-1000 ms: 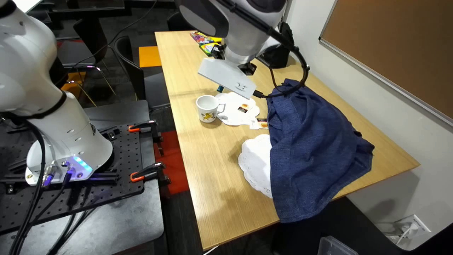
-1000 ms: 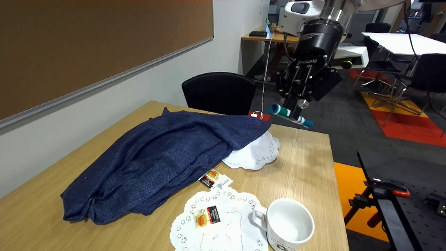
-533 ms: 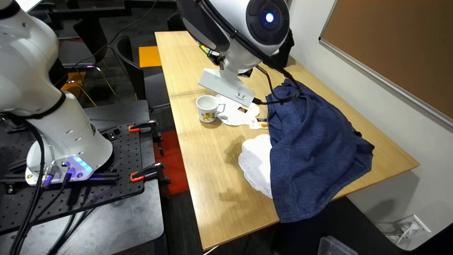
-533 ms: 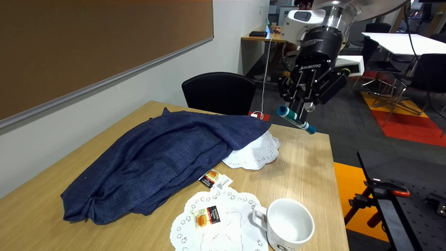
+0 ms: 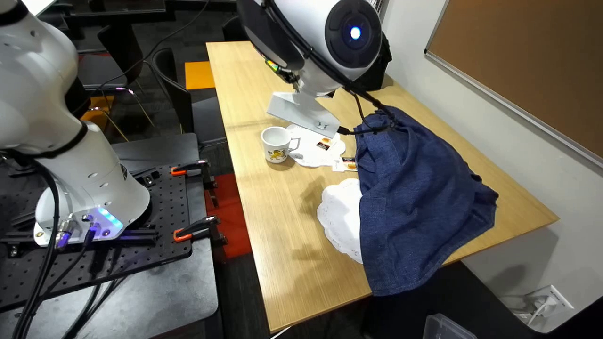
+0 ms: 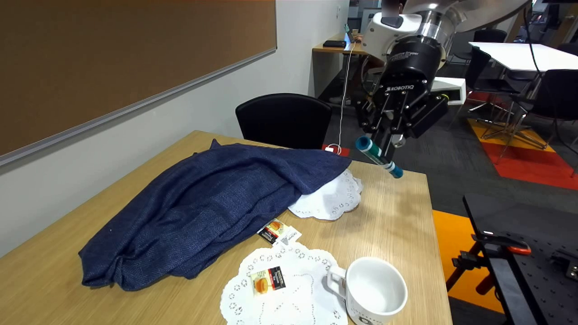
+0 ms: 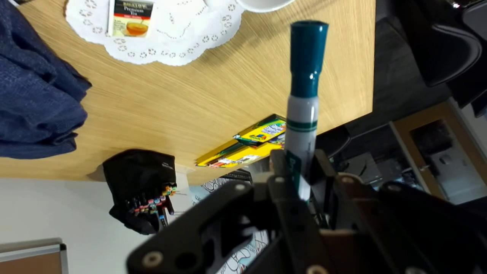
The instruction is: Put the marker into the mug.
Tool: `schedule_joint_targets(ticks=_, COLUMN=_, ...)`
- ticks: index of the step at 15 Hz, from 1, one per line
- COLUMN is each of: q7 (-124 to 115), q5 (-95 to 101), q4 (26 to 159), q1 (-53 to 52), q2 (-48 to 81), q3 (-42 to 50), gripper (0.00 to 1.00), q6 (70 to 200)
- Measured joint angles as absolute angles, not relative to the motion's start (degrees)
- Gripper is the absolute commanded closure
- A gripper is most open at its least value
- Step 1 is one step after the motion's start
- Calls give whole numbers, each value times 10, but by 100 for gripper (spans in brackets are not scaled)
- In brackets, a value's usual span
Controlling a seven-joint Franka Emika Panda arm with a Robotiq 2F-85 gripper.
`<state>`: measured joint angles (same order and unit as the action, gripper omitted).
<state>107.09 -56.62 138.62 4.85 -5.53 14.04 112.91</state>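
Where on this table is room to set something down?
Bare wood of the table lies between the mug, partly covered doily and table's edge; more between the blue cloth and yellow boxes. Beside the mug is crowded: another doily bears a tea packet.

Wooden table (image 5: 282, 216) | navy cloth (image 5: 419, 212) reaching one end edge | paper doily (image 5: 339, 221) partly under it | second doily (image 6: 309, 273), Premium Tea packet (image 6: 268, 280) on it | another packet (image 6: 273, 229) by cloth | yellow-green boxes (image 7: 243, 154), opposite end edge | black pen pouch (image 7: 139, 171), wall-side edge
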Motion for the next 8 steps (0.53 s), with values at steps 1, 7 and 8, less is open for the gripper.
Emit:
schedule_joint_targets(ticks=1, q7=1090, q5=-581, q4=1387, q1=49, q2=-52, q3=140, gripper=95, q6=1123)
schedule_joint_targets(ticks=7, q7=1195, q5=-633, q4=1390, q1=64, q2=-23, q3=140, gripper=95, q6=1052)
schedule_joint_targets(ticks=8, q7=1205, q5=-634, q4=1391, q1=67, q2=-18, q3=140, gripper=95, q6=1040)
